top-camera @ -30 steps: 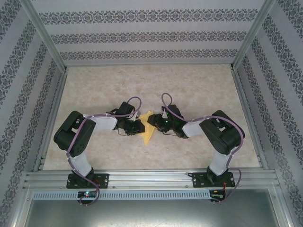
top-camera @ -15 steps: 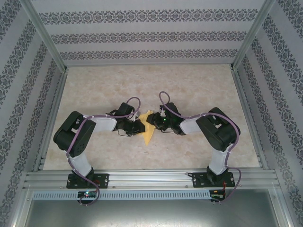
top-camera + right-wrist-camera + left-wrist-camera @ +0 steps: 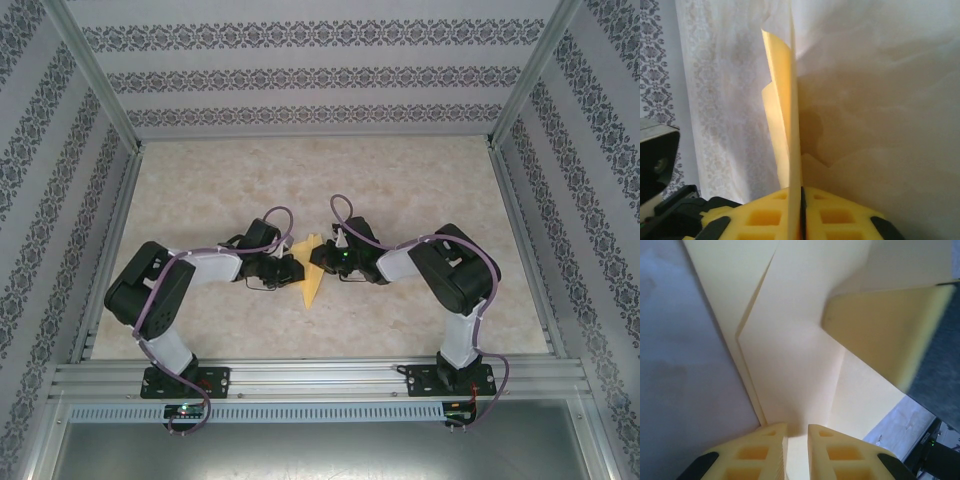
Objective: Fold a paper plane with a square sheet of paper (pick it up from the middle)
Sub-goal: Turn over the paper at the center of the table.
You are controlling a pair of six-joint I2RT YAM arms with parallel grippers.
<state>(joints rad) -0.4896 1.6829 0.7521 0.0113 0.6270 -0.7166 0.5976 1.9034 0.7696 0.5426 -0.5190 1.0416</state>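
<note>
Bases of both arms sit on the rail at the near edge of the counter, nearer than the paper plane. Left arm and right arm reach inward to the plane from either side. Left jaws stand slightly apart over its folded layers, pinching nothing. Right jaws are pressed together on an upright edge of it. Plane is a narrow yellow triangle between the two, nose toward the rail. Beyond the plane: marbled counter, then patterned wall.
</note>
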